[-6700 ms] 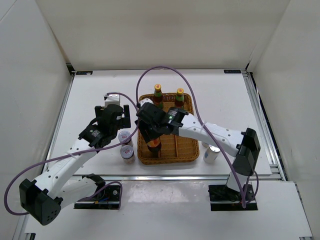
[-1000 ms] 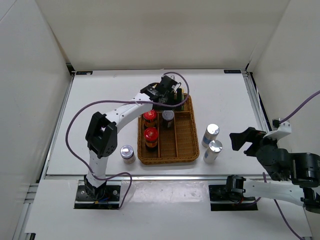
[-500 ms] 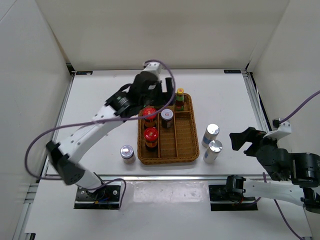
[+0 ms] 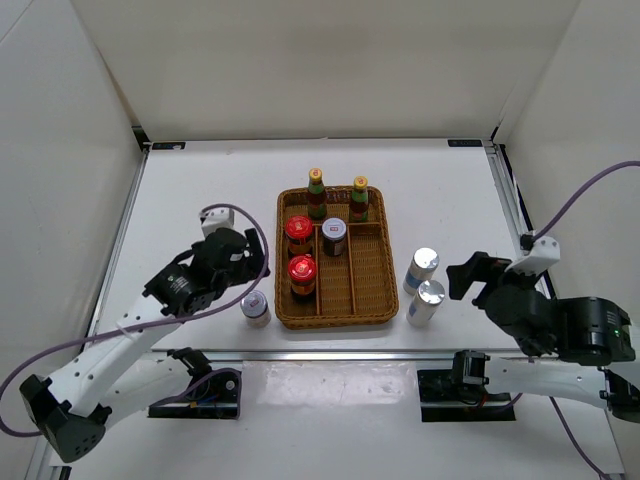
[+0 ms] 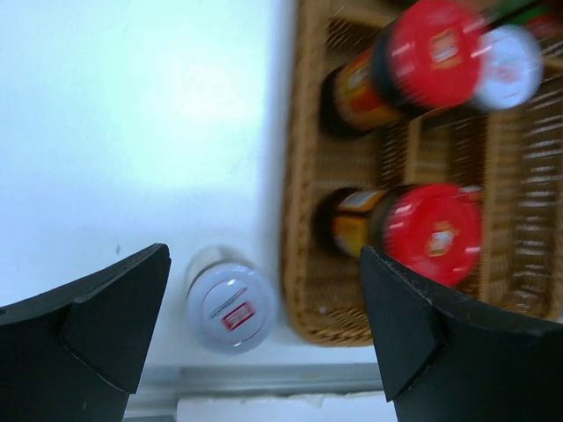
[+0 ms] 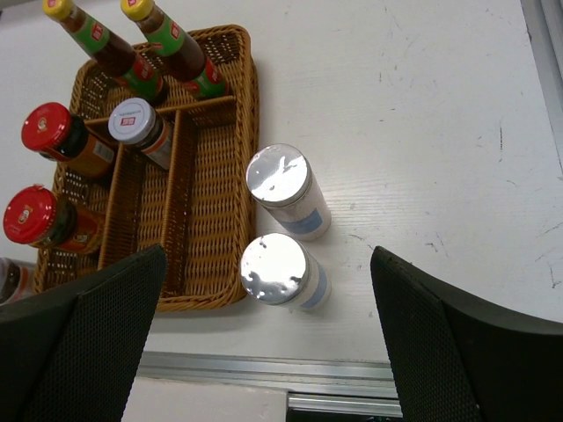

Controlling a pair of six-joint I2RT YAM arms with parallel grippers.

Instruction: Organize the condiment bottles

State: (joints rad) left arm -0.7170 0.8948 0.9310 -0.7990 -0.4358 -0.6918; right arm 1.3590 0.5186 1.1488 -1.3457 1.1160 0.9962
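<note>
The wicker tray (image 4: 376,301) holds two yellow-capped sauce bottles (image 4: 316,193) (image 4: 359,197) at its far end, two red-lidded jars (image 4: 299,229) (image 4: 302,270) and one silver-lidded jar (image 4: 334,235). A second silver-lidded jar (image 4: 255,307) (image 5: 230,308) stands on the table left of the tray. Right of the tray stand two silver cylinders (image 4: 423,268) (image 4: 428,300). My left gripper (image 4: 248,268) (image 5: 264,257) hangs open above that loose jar and the tray's left edge. Open and empty, my right gripper (image 4: 478,272) (image 6: 268,255) hovers to the right of the cylinders.
The tray's right-hand compartment is bare wicker. A metal rail (image 6: 352,369) runs along the table's near edge, just below the cylinders. White walls close in the table at the back and both sides.
My left arm has pulled back from the far end of the tray to the near left, over the loose silver-lidded jar. My right gripper has swung out past the cylinders.
</note>
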